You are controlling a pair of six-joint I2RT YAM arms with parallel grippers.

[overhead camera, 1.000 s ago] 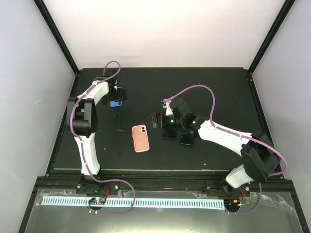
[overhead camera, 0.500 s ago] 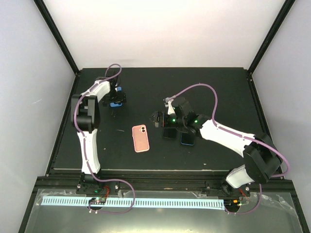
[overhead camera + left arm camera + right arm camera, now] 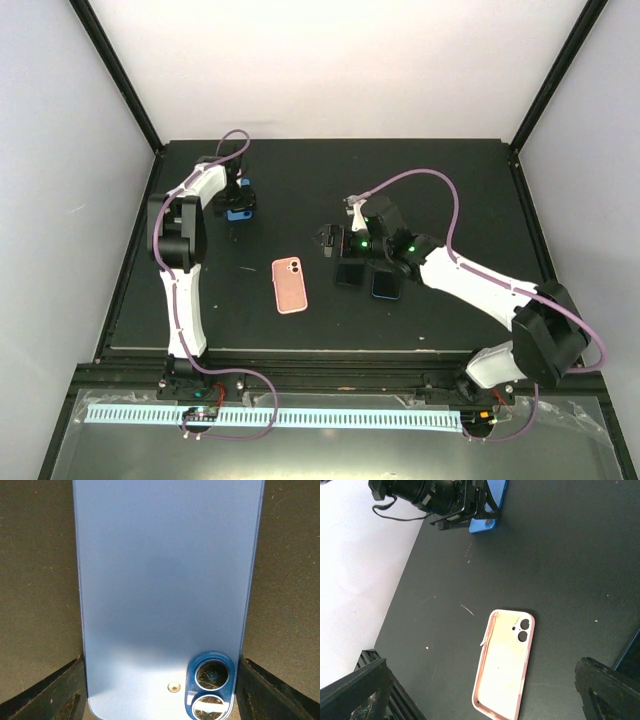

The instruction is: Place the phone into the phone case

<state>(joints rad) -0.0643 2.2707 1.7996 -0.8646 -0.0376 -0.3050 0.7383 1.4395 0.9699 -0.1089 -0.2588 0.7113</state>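
Far back on the left of the black bench [image 3: 450, 180], the blue phone [image 3: 165, 580] lay back up, its twin lenses at the end nearest the pincer's fingers. The left pincer [image 3: 238, 198] was down over it, with one dark finger [image 3: 60, 695] at each long edge of the phone, right up against the sides; whether they were pressing on it I could not tell. The phone case [image 3: 289, 284], pale pink, lay flat near the middle of the bench, well apart from the phone, open side up with the camera cutout at its far end. The right pincer [image 3: 328, 243] hung just beyond and to the right of the case, its fingers [image 3: 355, 690] spread wide with nothing between them. A dark slab [image 3: 349, 272] and a blue-edged slab [image 3: 386, 287] lay side by side under the right arm, right of the case
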